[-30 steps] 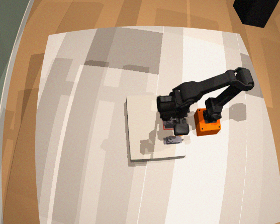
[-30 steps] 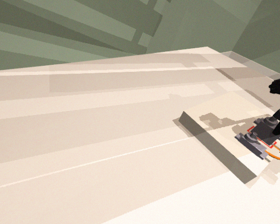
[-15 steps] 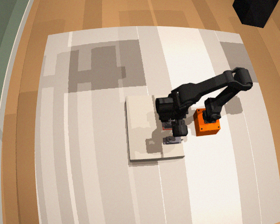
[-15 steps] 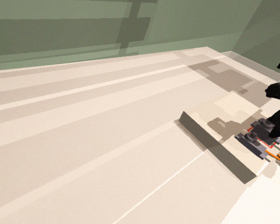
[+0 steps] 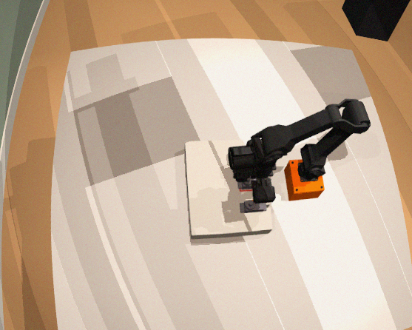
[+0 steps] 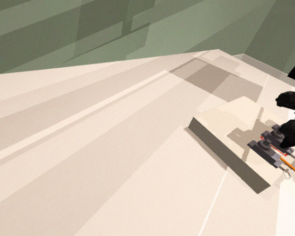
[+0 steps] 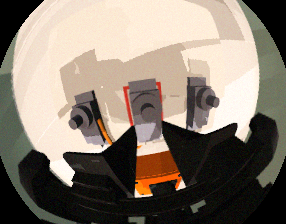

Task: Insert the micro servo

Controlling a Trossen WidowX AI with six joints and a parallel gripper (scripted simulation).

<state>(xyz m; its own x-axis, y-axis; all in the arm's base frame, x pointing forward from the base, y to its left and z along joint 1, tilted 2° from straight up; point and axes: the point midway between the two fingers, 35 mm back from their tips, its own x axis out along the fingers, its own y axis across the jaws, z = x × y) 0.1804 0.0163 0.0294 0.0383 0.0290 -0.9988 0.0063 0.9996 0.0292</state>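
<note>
The loose servo (image 5: pixel 245 183) (image 6: pixel 278 135) (image 7: pixel 145 107) is grey, with its output shaft up. It is at the red-outlined pocket (image 5: pixel 245 190) (image 6: pixel 285 155) (image 7: pixel 126 100) on the cream deck (image 5: pixel 204 177) (image 6: pixel 223 114). The red line shows along both sides of it in the wrist view. My gripper (image 5: pixel 257 181) (image 7: pixel 148 126) is shut on the servo's near end. An orange cable (image 6: pixel 288 164) (image 7: pixel 104 132) runs beside the neighbouring servo and out toward the deck's edge. The fingers hide the side notch, and I cannot tell whether both ears lie flat.
One fitted servo (image 5: pixel 253 206) (image 6: pixel 265 148) (image 7: pixel 85 117) stands close on one side; another (image 7: pixel 199 95) stands on the other side. The orange arm base (image 5: pixel 305 186) (image 7: pixel 156 166) is beside the deck. A black block (image 5: pixel 374 18) is beyond the table at the upper right.
</note>
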